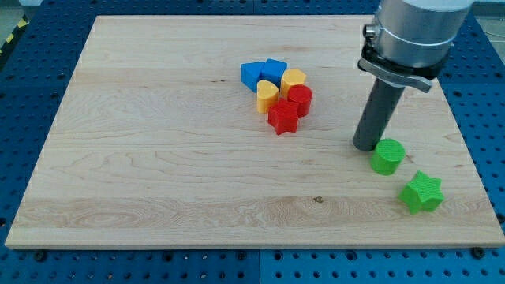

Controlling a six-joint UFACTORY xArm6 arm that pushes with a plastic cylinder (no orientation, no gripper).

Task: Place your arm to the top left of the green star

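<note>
a: where does my tip (365, 146) sit right now?

b: it rests on the counter (158, 158) toward the view's right, just to the left of the green cylinder (387, 156), touching it or very nearly. the dark rod rises straight up from there into the grey arm housing (414, 31).

a: and the green star (421, 192)?

b: it lies near the counter's lower right corner, below and to the right of the green cylinder, a little apart from it. so the tip is already up and left of the star, with the cylinder lying between the two.

a: is there a gripper holding anything?

b: none shows. the arm ends in a plain rod, so there's nothing to be wide or narrow, and nothing is held.

a: why is the tip on that side?

b: my reading is that it suits the task: the star's upper left is the goal, and the tip stands on that diagonal. i'd judge it close to done, though the cylinder crowds the spot.

a: the other blocks?

b: well apart, clustered near the middle top: two blue blocks (263, 72), a yellow heart (267, 96), another yellow block (293, 78), a red cylinder (300, 99) and a red star (283, 117), all bunched together and out of the way.
</note>
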